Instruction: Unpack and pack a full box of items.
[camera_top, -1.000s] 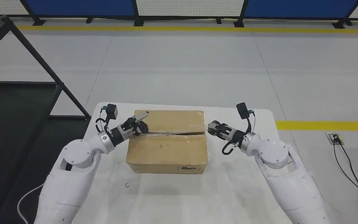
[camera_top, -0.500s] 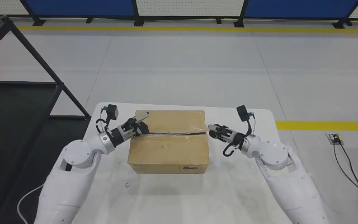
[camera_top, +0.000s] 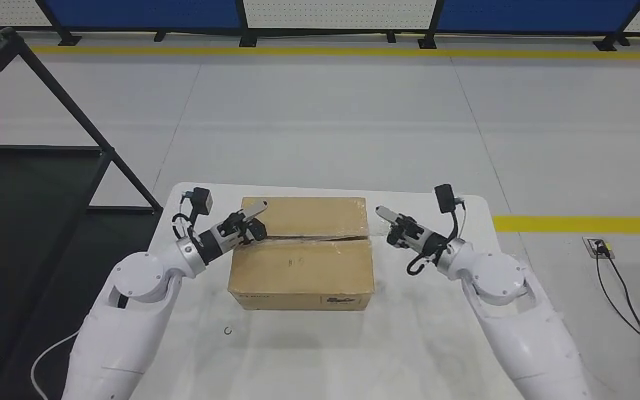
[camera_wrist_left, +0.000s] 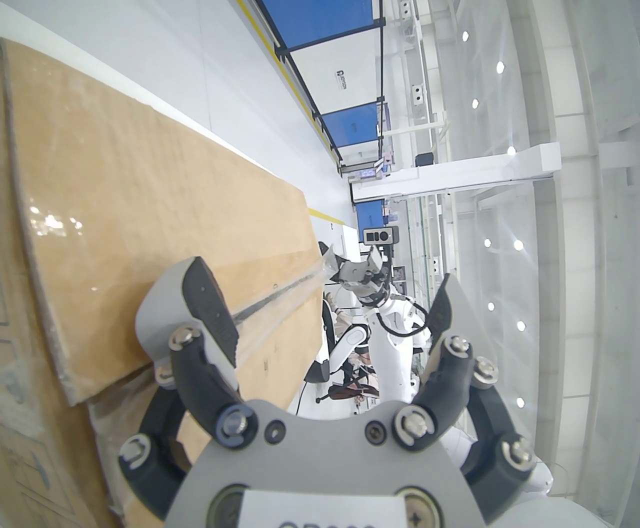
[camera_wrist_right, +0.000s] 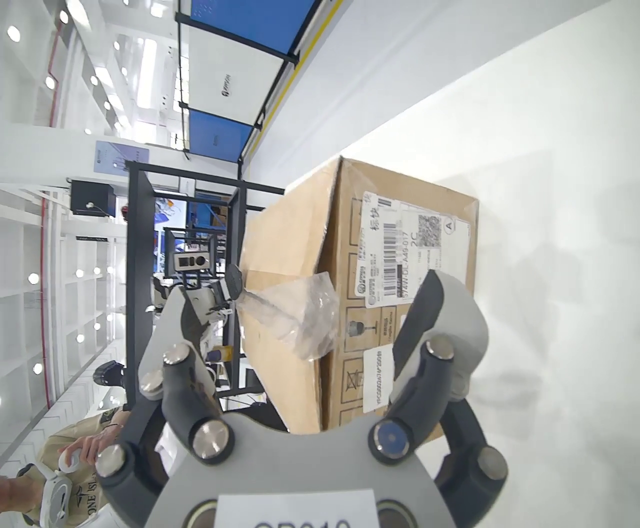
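The cardboard box (camera_top: 300, 262) sits shut in the middle of the counter (camera_top: 330, 350), its top flaps meeting under a strip of clear tape (camera_wrist_left: 280, 305). The left end effector (camera_top: 248, 222) is spread wide at the box's left end, one side resting on the flap beside the seam (likely steadying it). The right end effector (camera_top: 392, 225), also wide and empty, hangs just off the box's right end, facing the crumpled loose end of the tape, probably to pull it.

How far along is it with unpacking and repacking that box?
Early. Done: clear tape hangs crumpled and loose at one end of the box. In hand: nothing; left gripper and right gripper sit open near its two ends. Left: flaps are shut, so opening, unpacking and repacking.
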